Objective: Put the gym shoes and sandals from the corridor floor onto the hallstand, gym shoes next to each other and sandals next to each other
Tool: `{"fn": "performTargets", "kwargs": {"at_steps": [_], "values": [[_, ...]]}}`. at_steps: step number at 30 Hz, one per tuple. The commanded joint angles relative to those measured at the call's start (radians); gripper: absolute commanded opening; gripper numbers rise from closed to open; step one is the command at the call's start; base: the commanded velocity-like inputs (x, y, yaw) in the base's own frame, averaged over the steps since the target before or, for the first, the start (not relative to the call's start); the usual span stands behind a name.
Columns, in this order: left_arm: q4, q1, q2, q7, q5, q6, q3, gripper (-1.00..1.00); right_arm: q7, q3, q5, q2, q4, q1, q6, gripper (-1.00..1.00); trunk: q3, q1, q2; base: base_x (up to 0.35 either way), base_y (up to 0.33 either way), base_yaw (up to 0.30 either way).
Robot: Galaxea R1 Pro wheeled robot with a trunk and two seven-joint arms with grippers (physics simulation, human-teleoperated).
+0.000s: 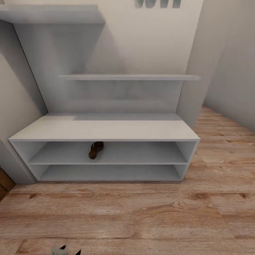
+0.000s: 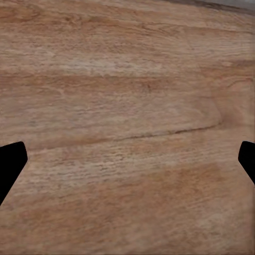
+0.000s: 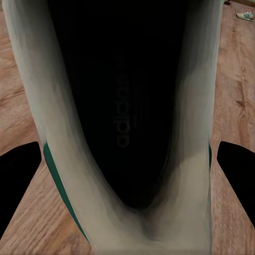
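The pale grey hallstand (image 1: 106, 129) stands against the wall ahead. One dark brown sandal (image 1: 96, 149) lies on its upper open shelf, left of centre. My right gripper (image 3: 127, 170) is shut on a cream-white gym shoe (image 3: 127, 106) with a green stripe; I look down into its dark opening, and a finger presses each side. A second gym shoe (image 3: 245, 15) lies far off on the corridor floor (image 3: 234, 95). My left gripper (image 2: 127, 164) is open over bare wood planks, and its fingertips (image 1: 63, 247) peek in at the head view's lower edge.
Two stepped wall shelves (image 1: 129, 77) hang above the bench. A wall corner (image 1: 198, 88) juts out right of the hallstand, with the floor (image 1: 226, 141) running on past it. A brown panel (image 1: 5, 184) sits low at the left. Wide plank floor (image 1: 141, 212) lies before the rack.
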Motion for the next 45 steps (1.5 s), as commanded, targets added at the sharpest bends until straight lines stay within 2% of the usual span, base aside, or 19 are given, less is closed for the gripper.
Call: {"fn": "performTargets", "kwargs": {"at_steps": [1,5,11,12,19,38,45], "values": [[0.024,0.000,0.000,-0.009,-0.004,-0.025,0.014,1.00,0.004,-0.003,0.005,0.000,0.001,-0.001,-0.003,-1.00,-0.001,0.000,0.000,0.000,0.000,0.000],[0.057,0.001,0.001,-0.012,-0.004,-0.068,0.033,1.00,0.005,-0.003,0.005,0.000,0.001,-0.001,-0.003,-1.00,-0.001,0.000,0.000,0.000,0.000,0.000],[0.071,0.002,0.003,-0.014,-0.004,-0.087,0.054,1.00,0.005,-0.003,0.004,0.010,-0.001,-0.001,-0.004,-1.00,-0.001,0.000,0.000,0.000,0.000,0.000],[0.072,0.002,0.003,-0.014,-0.005,-0.090,0.063,1.00,0.005,-0.003,0.003,0.026,-0.005,-0.001,-0.006,-1.00,-0.001,0.000,0.000,0.000,0.000,0.000],[0.069,0.002,0.003,-0.015,-0.005,-0.092,0.070,1.00,0.005,-0.003,0.003,0.050,-0.008,-0.001,-0.009,-1.00,-0.001,0.000,0.000,-0.001,0.000,0.000],[0.069,0.002,0.003,-0.015,-0.005,-0.093,0.070,1.00,0.005,-0.002,0.003,0.051,-0.003,-0.001,-0.009,-1.00,-0.001,0.000,0.000,-0.210,0.109,0.000],[0.069,0.002,0.003,-0.014,-0.005,-0.093,0.070,1.00,0.005,-0.002,0.003,0.051,-0.003,-0.001,-0.009,-1.00,-0.001,0.000,0.000,-0.084,0.020,0.000]]}}
